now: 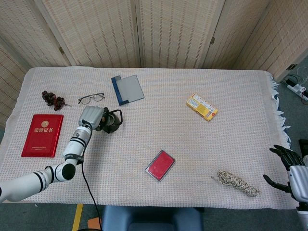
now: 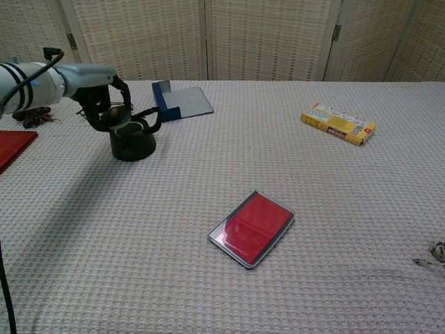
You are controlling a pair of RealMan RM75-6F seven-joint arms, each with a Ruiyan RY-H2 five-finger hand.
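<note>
My left hand [image 1: 92, 117] [image 2: 103, 92] grips a small round dark lid [image 2: 116, 114] with an orange knob, fingers curled around it. It holds the lid just above the left rim of a dark teapot [image 1: 112, 121] [image 2: 134, 140] that stands upright on the cloth. The head view shows only the back of this hand, which hides the lid. My right hand [image 1: 288, 166] hangs off the table's right front corner, fingers apart and holding nothing. It is nearest to a coil of speckled rope [image 1: 236, 183].
A red case [image 1: 160, 165] [image 2: 252, 228] lies at centre front. A yellow box [image 1: 201, 107] [image 2: 338, 123] is right of centre. A blue-grey folder [image 1: 127, 89] [image 2: 182, 101], glasses [image 1: 91, 98], grapes [image 1: 53, 98] and a red booklet [image 1: 42, 134] lie around the teapot.
</note>
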